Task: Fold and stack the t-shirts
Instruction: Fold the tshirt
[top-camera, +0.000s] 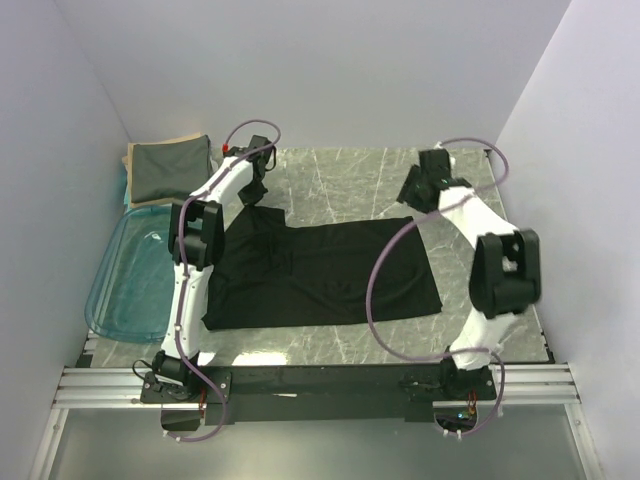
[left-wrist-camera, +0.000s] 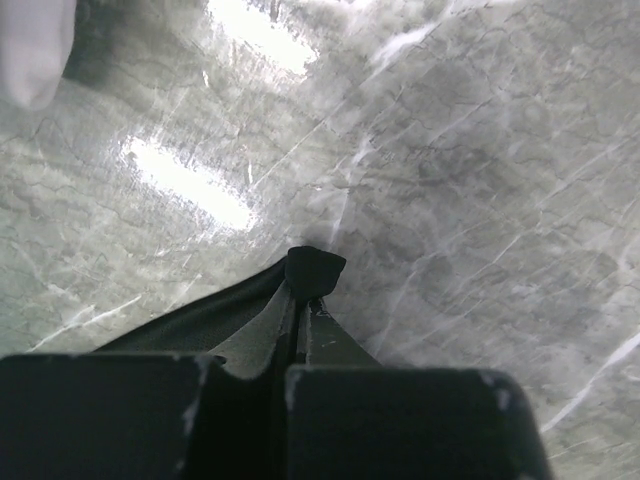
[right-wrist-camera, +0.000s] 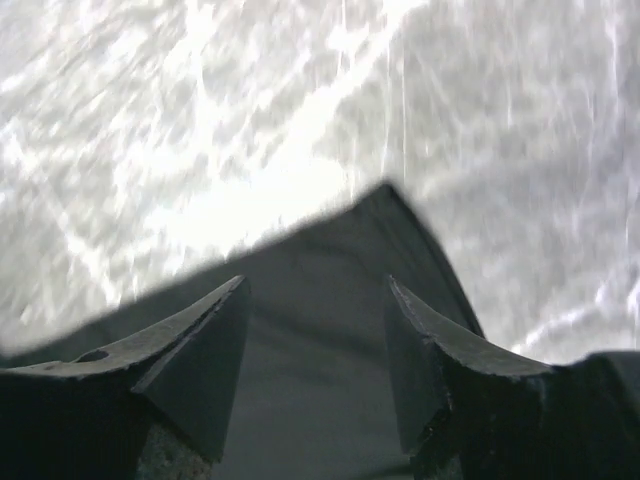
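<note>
Black t-shirt (top-camera: 320, 275) lies flat mid-table. Left gripper (left-wrist-camera: 303, 300) is pinched tight on just the tip of the 11 o'clock corner and could slip. Right gripper (right-wrist-camera: 315, 290) gapes over the 1 o'clock corner, holding nothing; a lopsided lift would skew the fold. Folded shirts (top-camera: 170, 168) sit at 10 o'clock.

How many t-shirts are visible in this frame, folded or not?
3. A black t-shirt lies spread mid-table; a folded grey-green t-shirt sits at the far left corner on a beige t-shirt. More could hide under that stack.
</note>
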